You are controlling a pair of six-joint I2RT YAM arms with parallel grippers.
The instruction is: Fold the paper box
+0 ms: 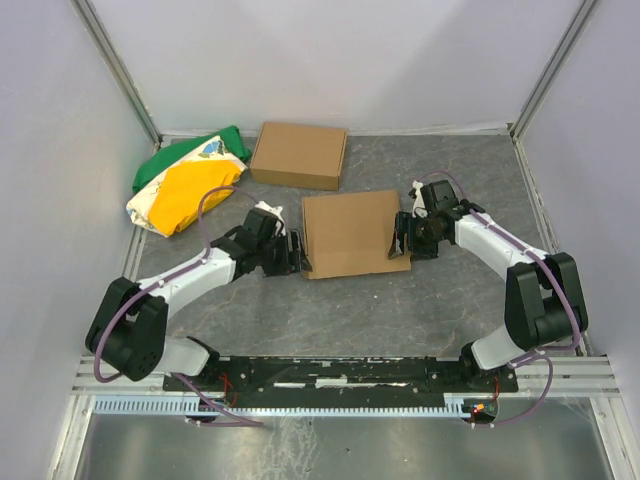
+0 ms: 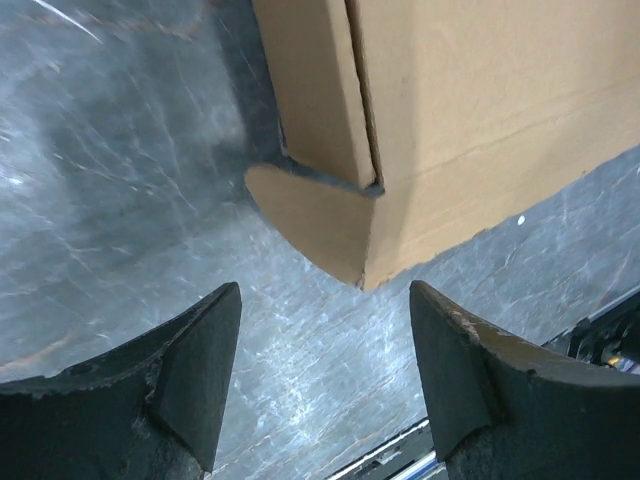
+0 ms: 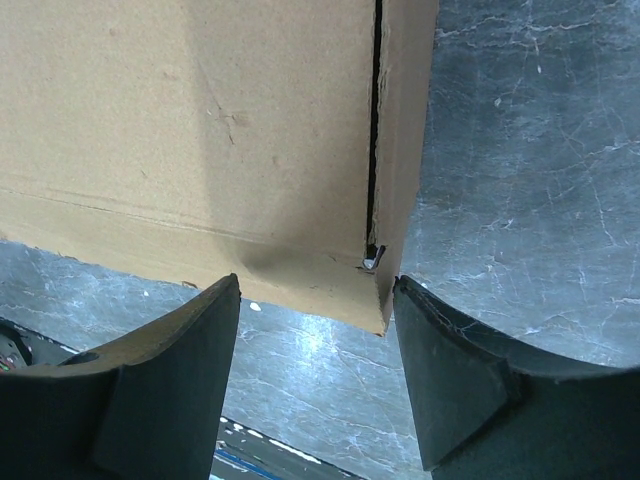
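**One fold short of finished**

Leftmost, a green, yellow and white bag (image 1: 185, 187) lies by the wall, well apart from the work. The left gripper (image 2: 322, 296), jaws spread and empty, sits just beside the paper box's near left corner, where a rounded tab (image 2: 310, 215) pokes out untucked. The paper box (image 1: 352, 233) lies mid-worktop (image 1: 400, 320), lid down. It looks nearly complete, and tucking that tab seems to be what remains. Its long axis runs left to right, slightly skewed. The right gripper (image 3: 316, 285), likewise spread and holding nothing, faces the near right corner.
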